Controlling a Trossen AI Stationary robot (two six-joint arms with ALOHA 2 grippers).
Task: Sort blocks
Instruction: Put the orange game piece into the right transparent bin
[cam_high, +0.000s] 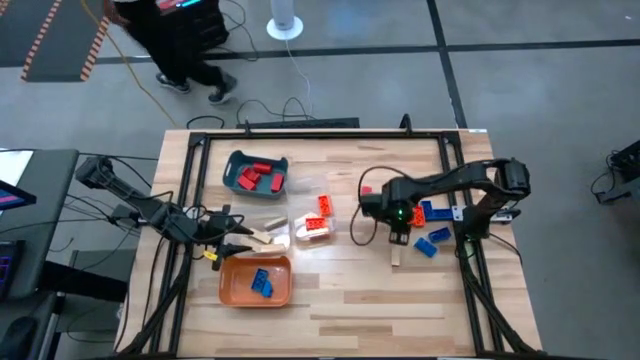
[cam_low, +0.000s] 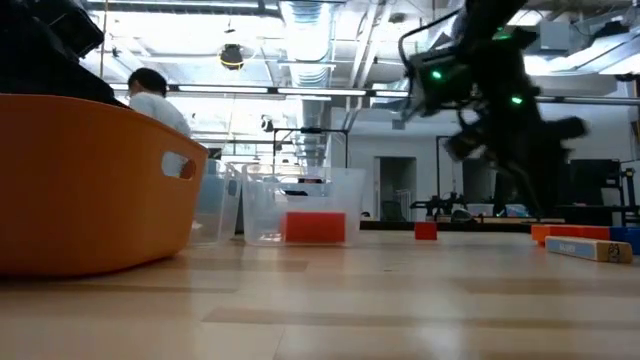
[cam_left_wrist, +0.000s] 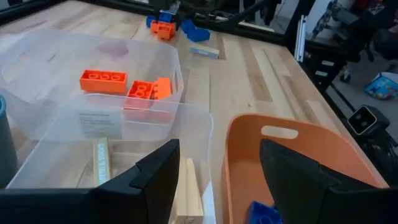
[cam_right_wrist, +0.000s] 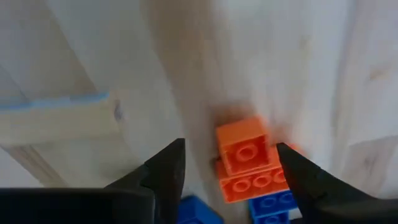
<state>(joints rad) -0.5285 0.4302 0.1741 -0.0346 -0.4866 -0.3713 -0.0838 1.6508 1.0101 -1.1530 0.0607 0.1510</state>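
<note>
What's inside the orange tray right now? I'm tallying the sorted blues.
The orange tray holds blue blocks, apparently two, lying close together near its middle. The left wrist view catches only a corner of one, behind the left gripper, so nothing beneath them can be checked.

Beside the orange tray (cam_high: 232, 287), which holds blue bricks (cam_high: 262, 282), a clear tray (cam_high: 296, 210) holds orange bricks (cam_high: 318, 222); beyond it a teal tray (cam_high: 236, 160) holds red bricks (cam_high: 257, 176). Pale wooden table (cam_high: 330, 290), black grippers
</note>
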